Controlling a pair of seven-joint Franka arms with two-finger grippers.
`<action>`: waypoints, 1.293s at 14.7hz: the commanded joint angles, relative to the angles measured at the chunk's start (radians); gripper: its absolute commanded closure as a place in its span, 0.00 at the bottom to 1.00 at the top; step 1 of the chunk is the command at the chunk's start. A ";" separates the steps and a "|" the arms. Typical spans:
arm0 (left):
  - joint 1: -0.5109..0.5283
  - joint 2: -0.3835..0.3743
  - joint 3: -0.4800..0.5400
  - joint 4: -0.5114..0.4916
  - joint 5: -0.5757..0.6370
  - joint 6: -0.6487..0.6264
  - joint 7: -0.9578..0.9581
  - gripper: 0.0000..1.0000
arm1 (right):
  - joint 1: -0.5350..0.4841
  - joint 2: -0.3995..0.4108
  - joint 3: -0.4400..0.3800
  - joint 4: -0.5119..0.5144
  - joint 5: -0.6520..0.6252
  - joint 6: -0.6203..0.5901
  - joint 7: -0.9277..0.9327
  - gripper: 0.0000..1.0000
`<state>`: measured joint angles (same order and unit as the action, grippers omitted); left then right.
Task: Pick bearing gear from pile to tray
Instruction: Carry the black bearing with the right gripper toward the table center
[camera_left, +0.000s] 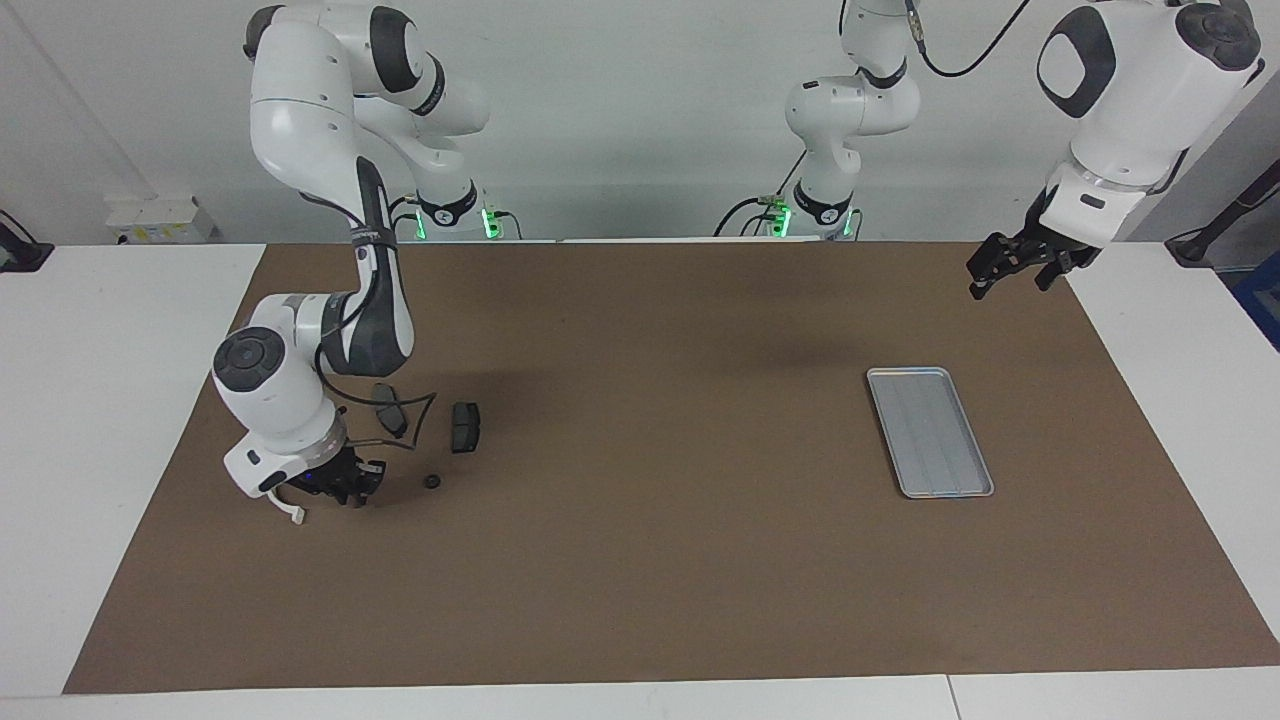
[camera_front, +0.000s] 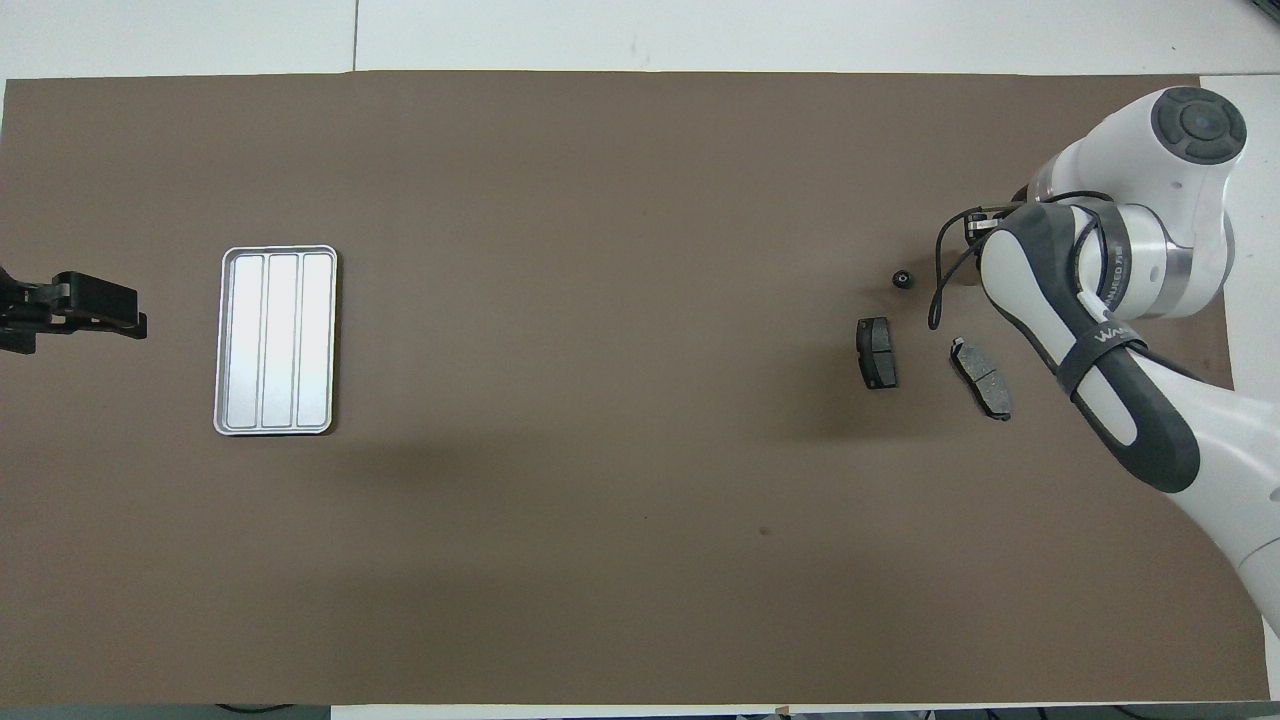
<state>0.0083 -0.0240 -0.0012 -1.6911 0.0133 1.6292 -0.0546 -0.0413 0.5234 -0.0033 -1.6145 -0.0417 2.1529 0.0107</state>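
Observation:
The pile lies at the right arm's end of the mat. It holds two dark brake pads (camera_left: 465, 426) (camera_left: 390, 408) and one small black round bearing gear (camera_left: 432, 481) (camera_front: 902, 279). My right gripper (camera_left: 352, 492) hangs just above the mat beside that gear, apart from it, with its fingertips partly closed. I cannot see whether anything is between them, and in the overhead view the wrist covers it. The silver tray (camera_left: 930, 432) (camera_front: 277, 340) sits empty toward the left arm's end. My left gripper (camera_left: 1010, 270) (camera_front: 95, 315) waits open, raised over the mat's edge past the tray.
A loose black cable (camera_left: 415, 425) from the right arm loops over the mat between the two brake pads. The brown mat (camera_left: 650, 500) covers most of the white table.

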 joint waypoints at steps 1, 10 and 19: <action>-0.002 -0.016 0.000 -0.005 0.011 -0.015 0.001 0.00 | 0.003 -0.002 0.009 0.146 0.034 -0.155 -0.002 1.00; -0.002 -0.016 0.000 -0.005 0.011 -0.015 0.001 0.00 | 0.202 0.050 0.002 0.462 -0.010 -0.438 0.329 1.00; -0.002 -0.016 0.000 -0.005 0.011 -0.015 0.001 0.00 | 0.533 0.122 0.002 0.478 -0.014 -0.305 0.825 1.00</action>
<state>0.0083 -0.0240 -0.0012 -1.6911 0.0133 1.6292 -0.0546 0.4564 0.5828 0.0037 -1.1736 -0.0389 1.8049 0.7593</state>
